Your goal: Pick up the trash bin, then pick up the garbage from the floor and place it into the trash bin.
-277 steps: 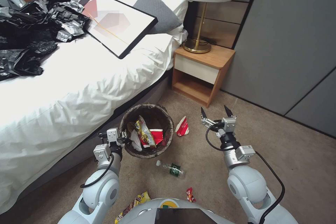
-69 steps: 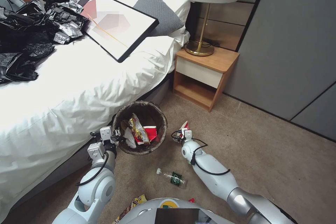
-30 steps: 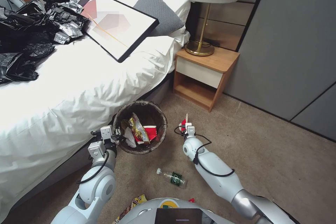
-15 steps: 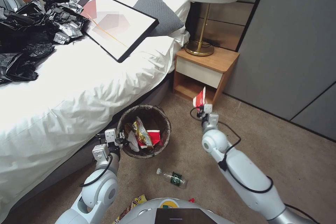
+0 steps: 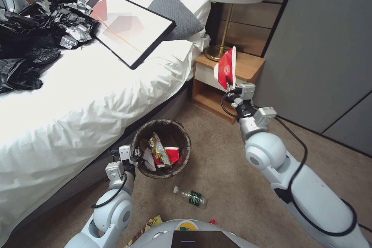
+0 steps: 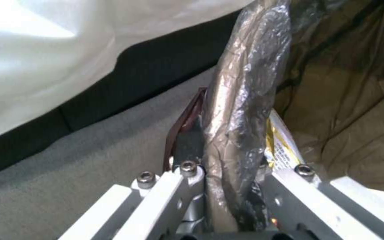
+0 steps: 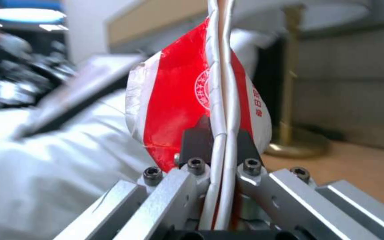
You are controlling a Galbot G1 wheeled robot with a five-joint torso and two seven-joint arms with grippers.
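- Trash bin: round, its rim wrapped in a dark bag liner; sits by the bed, over the carpet floor. Whether it rests on the floor or is lifted cannot be told.
- Left hand: clamped on the near-left rim of the trash bin; in the left wrist view its jaws pinch the liner-wrapped rim between them.
- Bin contents: a yellow snack bag, a white tissue wad and a red-and-white piece.
- Right hand: raised well above the floor, in front of the nightstand; gripping a flattened red-and-white paper cup by its folded edge, the cup standing upright above the jaws.
- Green-labelled bottle: lying on the floor just before the trash bin.
- Yellow wrapper: on the floor beside the robot's base.
- Framed picture and black plastic bags: on the bed.
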